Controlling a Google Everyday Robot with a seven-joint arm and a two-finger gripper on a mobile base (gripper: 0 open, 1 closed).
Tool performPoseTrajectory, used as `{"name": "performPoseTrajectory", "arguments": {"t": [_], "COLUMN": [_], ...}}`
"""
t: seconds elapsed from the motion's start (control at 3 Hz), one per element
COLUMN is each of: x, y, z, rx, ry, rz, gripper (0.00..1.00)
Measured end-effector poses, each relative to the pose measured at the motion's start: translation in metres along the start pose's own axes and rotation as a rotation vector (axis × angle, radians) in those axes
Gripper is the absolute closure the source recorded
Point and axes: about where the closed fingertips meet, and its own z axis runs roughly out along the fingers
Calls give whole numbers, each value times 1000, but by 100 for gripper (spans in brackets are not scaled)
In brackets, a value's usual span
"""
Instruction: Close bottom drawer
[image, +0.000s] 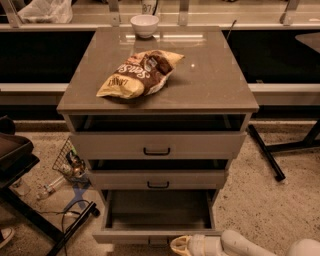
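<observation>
The bottom drawer (159, 212) is pulled far out of the cabinet and its plain grey inside is bare. Its front panel (125, 236) lies at the bottom edge of the view, and the handle is hardly visible there. My gripper (181, 245), on a white arm (240, 245) that comes in from the lower right, sits low in front of the panel, just right of its middle. I cannot tell whether it touches the panel.
The middle drawer (158, 179) and top drawer (156, 145) stand slightly open. A chip bag (137, 72) and a white bowl (144, 24) sit on the cabinet top. A wire basket (70, 162), cables and a black stand (15, 160) are on the left; a black leg (266, 152) is on the right.
</observation>
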Motion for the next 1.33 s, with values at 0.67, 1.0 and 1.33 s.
{"name": "performPoseTrajectory", "arguments": {"t": [0.67,1.0,1.33], "x": [-5,-5,-13], "y": [-23,-21,-73], "z": [3,4,-4], "rx": [6,6,44], "ry": [0,0,8], "rz": [-18,-18,-43], "gripper": [100,100,100]}}
